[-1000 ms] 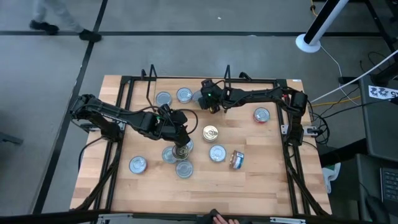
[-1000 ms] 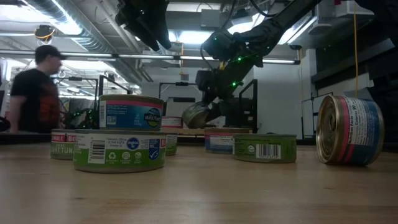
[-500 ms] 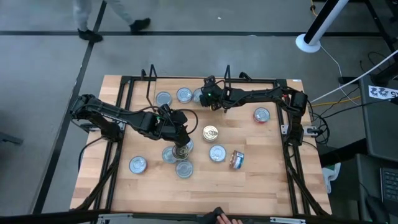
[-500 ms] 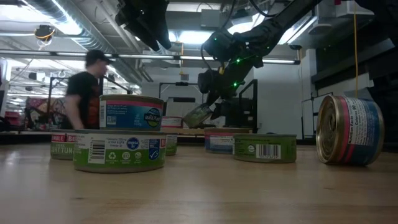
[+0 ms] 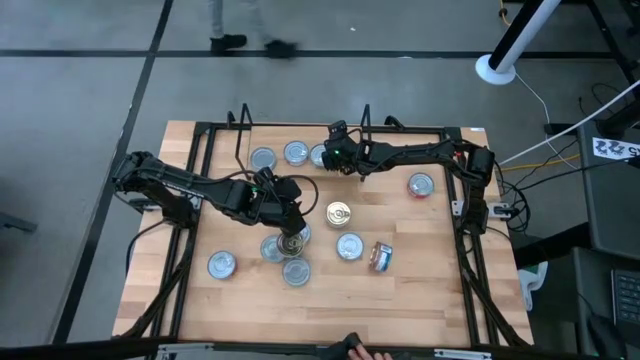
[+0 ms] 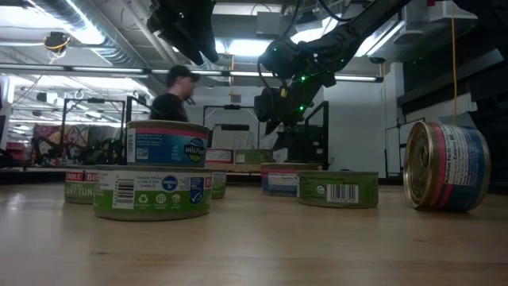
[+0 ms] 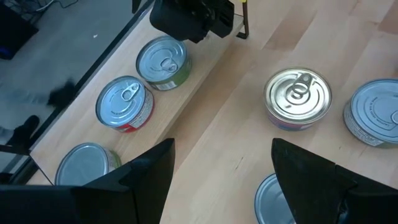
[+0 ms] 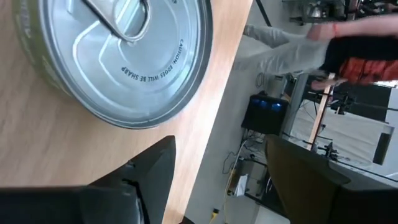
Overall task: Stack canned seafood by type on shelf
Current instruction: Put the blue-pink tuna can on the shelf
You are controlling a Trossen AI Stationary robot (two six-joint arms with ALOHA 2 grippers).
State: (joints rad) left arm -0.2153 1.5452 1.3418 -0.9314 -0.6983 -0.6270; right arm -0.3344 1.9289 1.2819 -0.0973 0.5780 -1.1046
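Hovering with spread fingers, the right claw (image 5: 330, 156) sits just above a green-labelled can (image 8: 118, 56) at the desk's (image 5: 420, 290) far edge; the left claw (image 5: 291, 232), also spread, hangs over mid-desk cans.

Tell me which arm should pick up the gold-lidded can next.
Probably left. The left hand hovers open beside the gold-lidded can, which shows just ahead in its wrist view. The right hand, also open, sits at the back row.
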